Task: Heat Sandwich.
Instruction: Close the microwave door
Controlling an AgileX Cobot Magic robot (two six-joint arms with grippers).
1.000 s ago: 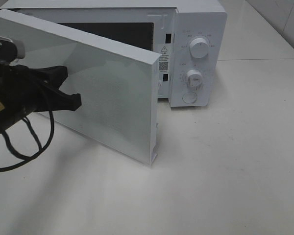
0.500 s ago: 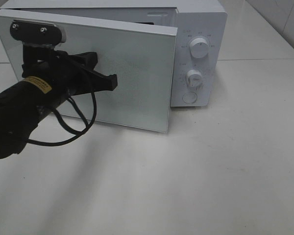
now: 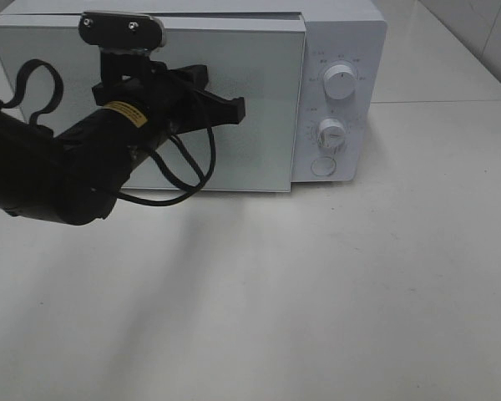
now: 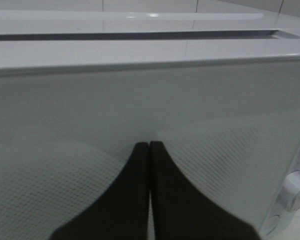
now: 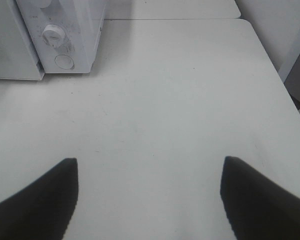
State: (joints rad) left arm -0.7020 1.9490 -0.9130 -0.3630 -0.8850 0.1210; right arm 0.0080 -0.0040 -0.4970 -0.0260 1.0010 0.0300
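So the white microwave (image 3: 334,33) sits at the back of the white table (image 3: 359,292), and its door (image 3: 267,100) is almost shut but still slightly ajar (from the left wrist camera there's a thin dark line along the top edge between door and body).

The left gripper (image 3: 234,107) is right up at the door, around the middle of the dotted mesh part. Its two black fingers are pressed together with no gap between them, and it's gripping nothing. Up close (image 4: 149,150) the tips look to be on the glass or just off it; I can't tell which. The black arm comes in from the left side, with a loop of black cable (image 3: 184,180) hanging under it in front of the door.

The right gripper (image 5: 150,161) only shows up in its own camera. Its fingers are spread wide with nothing in them, above bare table well to the right of the microwave.

On the control panel, the upper knob (image 3: 341,82), the lower knob (image 3: 331,132) and the round button (image 3: 323,165) under them are all out in the open, with no gripper near them.

The sandwich isn't in sight from any angle. With the door almost shut over the cavity, I can't tell where it is.
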